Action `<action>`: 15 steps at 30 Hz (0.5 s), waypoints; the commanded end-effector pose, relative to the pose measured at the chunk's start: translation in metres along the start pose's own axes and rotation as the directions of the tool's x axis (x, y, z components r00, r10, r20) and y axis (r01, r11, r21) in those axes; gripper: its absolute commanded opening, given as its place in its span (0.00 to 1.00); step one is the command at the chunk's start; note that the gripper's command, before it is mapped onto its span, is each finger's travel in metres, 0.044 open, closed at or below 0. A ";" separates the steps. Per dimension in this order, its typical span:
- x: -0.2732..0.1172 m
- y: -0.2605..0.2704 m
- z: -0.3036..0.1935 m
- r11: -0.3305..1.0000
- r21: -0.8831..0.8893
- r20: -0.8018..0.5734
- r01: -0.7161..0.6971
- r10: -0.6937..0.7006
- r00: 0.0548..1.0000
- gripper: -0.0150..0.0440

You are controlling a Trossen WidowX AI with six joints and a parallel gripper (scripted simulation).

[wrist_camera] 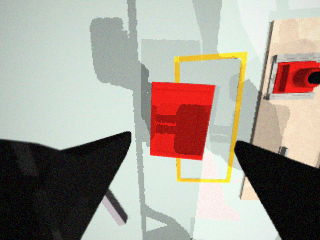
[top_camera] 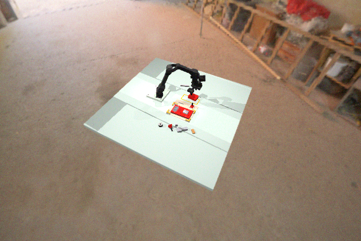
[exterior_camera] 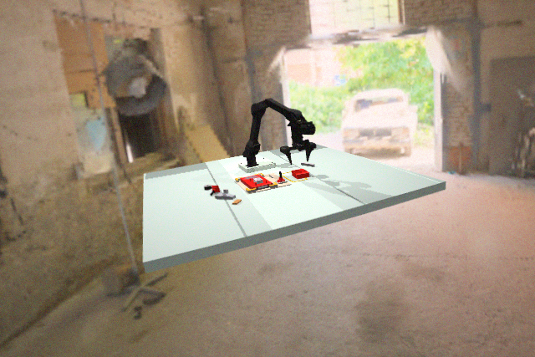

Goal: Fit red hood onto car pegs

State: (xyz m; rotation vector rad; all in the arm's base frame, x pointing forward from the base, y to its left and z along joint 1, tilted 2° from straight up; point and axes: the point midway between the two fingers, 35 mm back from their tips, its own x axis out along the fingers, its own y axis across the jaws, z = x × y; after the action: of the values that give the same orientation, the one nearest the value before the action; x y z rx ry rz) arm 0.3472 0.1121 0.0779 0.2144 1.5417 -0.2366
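The red hood [top_camera: 193, 96] [exterior_camera: 300, 173] [wrist_camera: 167, 97] lies on the table, partly over a yellow outline [wrist_camera: 237, 120]. In the wrist view it is slightly turned against the outline. Its corner holes cannot be made out. My gripper [exterior_camera: 298, 162] [wrist_camera: 181, 140] is wide open and empty above the hood. In the wrist view the hood shows between and ahead of the two fingertips, touching neither. The red chassis [top_camera: 179, 112] sits in the jig with yellow corners, with the grey engine block [top_camera: 185, 112] [exterior_camera: 258, 180] on its deck. The pegs are too small to tell.
A red part with a black knob [top_camera: 192, 106] [exterior_camera: 280, 179] stands on the jig's wooden board [wrist_camera: 274, 125], between hood and chassis. A dark bar [top_camera: 184, 86] [wrist_camera: 115, 206] lies near the hood. A wheel [top_camera: 160, 124], a grey part [top_camera: 182, 129] and an orange block [top_camera: 193, 131] lie beyond the jig.
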 end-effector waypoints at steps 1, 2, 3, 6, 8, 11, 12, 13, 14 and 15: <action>0.005 0.001 -0.001 1.000 0.004 -0.008 0.000 0.000 1.000 1.00; 0.006 0.001 0.000 1.000 0.004 -0.008 0.000 0.000 1.000 1.00; 0.006 0.001 0.000 1.000 0.004 -0.008 0.000 0.000 1.000 1.00; 0.008 0.001 0.000 1.000 0.004 -0.008 0.000 0.000 1.000 1.00; 0.009 0.001 0.000 1.000 0.004 -0.008 0.000 0.000 1.000 1.00; 0.011 0.001 0.000 1.000 0.004 -0.008 0.000 0.000 1.000 1.00; 0.012 0.001 0.000 1.000 0.004 -0.008 0.000 0.000 1.000 1.00; 0.012 0.001 0.000 1.000 0.004 -0.008 0.000 0.000 1.000 1.00; 0.013 0.001 0.000 1.000 0.004 -0.008 0.000 0.000 1.000 1.00; 0.013 0.001 0.000 1.000 0.004 -0.008 0.000 0.000 1.000 1.00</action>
State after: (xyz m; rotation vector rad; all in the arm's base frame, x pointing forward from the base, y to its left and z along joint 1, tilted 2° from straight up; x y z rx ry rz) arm 0.3479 0.1122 0.0689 0.2153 1.5416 -0.2374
